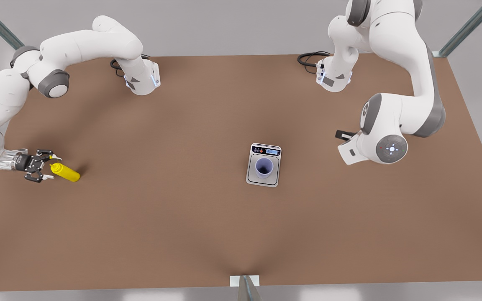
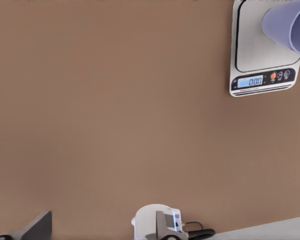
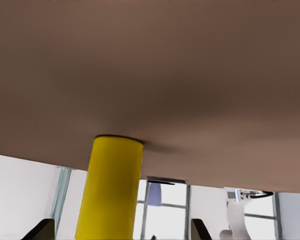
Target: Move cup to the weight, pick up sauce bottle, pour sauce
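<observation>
The yellow sauce bottle (image 1: 67, 172) stands upright on the brown table (image 1: 161, 217) at the front view's far left. My right gripper (image 1: 48, 167) is open, its fingers on either side of the bottle's nozzle end. In the right wrist view the sauce bottle (image 3: 112, 190) stands between both fingertips (image 3: 44, 230) with clear space left, most of it on the right. The lavender cup (image 1: 264, 167) stands upright on the weight (image 1: 252, 169), right of centre. My left gripper (image 1: 341, 139) hangs open to the front view's right of them, holding nothing. The left wrist view shows the cup (image 2: 287, 25) on the weight (image 2: 250, 50).
Both arm bases (image 1: 142, 79) (image 1: 334, 77) stand at the table's far edge with black cables beside them. A metal post (image 1: 246, 288) sits at the near edge. Bare tabletop lies between the bottle and the scale.
</observation>
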`<action>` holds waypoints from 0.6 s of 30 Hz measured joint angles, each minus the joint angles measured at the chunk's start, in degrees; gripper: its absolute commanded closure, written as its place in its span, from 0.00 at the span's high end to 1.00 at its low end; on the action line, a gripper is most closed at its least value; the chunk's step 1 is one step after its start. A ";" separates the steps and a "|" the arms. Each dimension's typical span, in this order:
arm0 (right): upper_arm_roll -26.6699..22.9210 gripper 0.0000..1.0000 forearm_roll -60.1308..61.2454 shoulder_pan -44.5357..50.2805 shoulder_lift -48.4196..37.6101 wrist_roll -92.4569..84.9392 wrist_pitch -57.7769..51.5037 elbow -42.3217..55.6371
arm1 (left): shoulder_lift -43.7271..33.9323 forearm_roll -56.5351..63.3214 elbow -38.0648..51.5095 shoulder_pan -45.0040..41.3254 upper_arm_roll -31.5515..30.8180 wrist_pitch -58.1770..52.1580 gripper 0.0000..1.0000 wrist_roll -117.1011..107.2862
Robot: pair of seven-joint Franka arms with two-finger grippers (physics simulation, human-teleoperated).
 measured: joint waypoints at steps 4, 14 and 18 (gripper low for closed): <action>2.22 1.00 -0.09 0.00 0.00 2.94 -1.01 -0.56 | 0.08 0.02 0.00 -0.07 0.09 0.14 1.00 0.09; 4.30 1.00 0.00 0.09 0.03 2.99 0.31 -1.15 | 0.00 0.08 0.00 -0.04 0.43 0.06 1.00 0.26; 5.06 1.00 -0.22 0.08 0.08 2.99 0.19 -1.32 | 0.00 0.13 0.00 -0.04 0.41 0.06 1.00 0.26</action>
